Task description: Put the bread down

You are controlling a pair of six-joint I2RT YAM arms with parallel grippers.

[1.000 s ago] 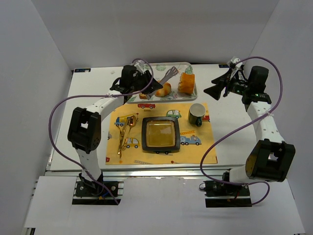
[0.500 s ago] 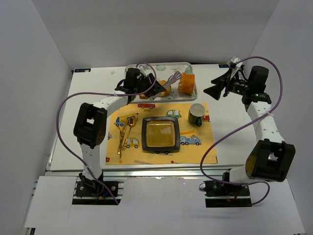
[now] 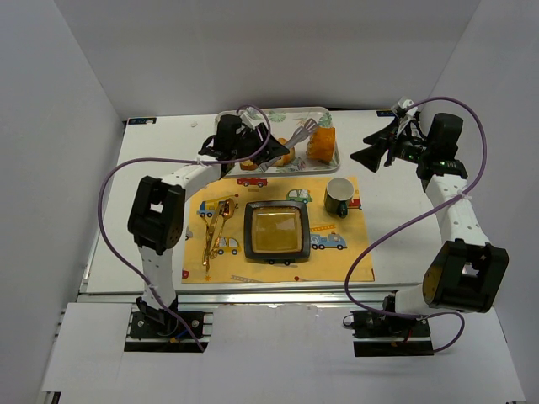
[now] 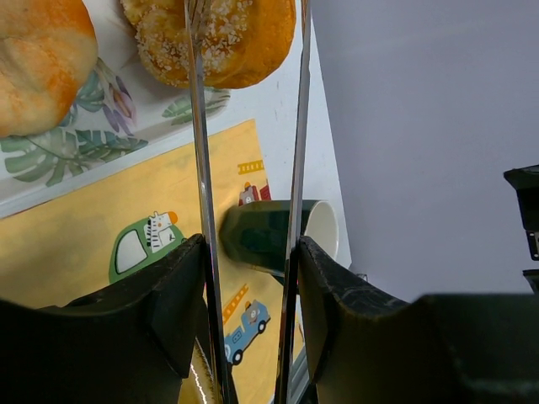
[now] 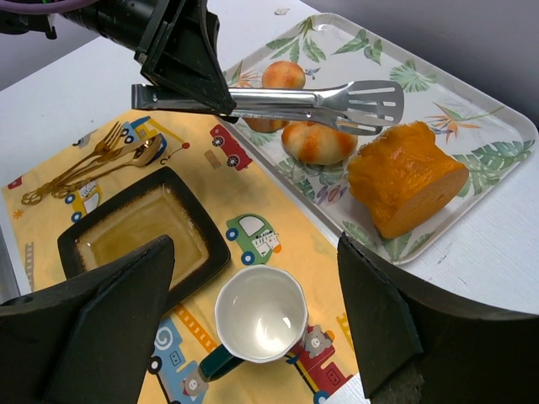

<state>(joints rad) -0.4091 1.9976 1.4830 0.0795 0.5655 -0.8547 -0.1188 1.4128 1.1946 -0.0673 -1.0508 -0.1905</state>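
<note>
- The orange loaf [image 5: 404,187] lies where it lay a second ago, on the right end of the tray [image 5: 459,105] at the far side of the table. It is untouched and not yet lifted.
- What has changed is me: over the last second my tongs [image 5: 320,99] have swung rightward along the tray, and their tips now hang just beside the loaf. I judge that I am only lining up the pick, with all the carrying left to do.
- The loaf is a thick, deep-orange chunk with a ragged top. My wrist camera shows a crumbly, sugared crust framed between the two tong blades (a crust like that may shed or crush if I squeeze hard).
- A round roll [image 5: 318,141] sits under the tongs, near the loaf but apart from it, so I could catch it by mistake.
- My left gripper [image 4: 250,252] is pinched on the tong arms, and the blades keep a gap between them with nothing in it.
- Nearer me, the dark square plate [image 3: 274,231] sits bare on the placemat [image 3: 337,252], the likely landing spot, with the mug [image 5: 257,318] beside it.
- My right gripper [image 3: 359,148] hangs spread and empty off to the right, well apart from the tray.
</note>
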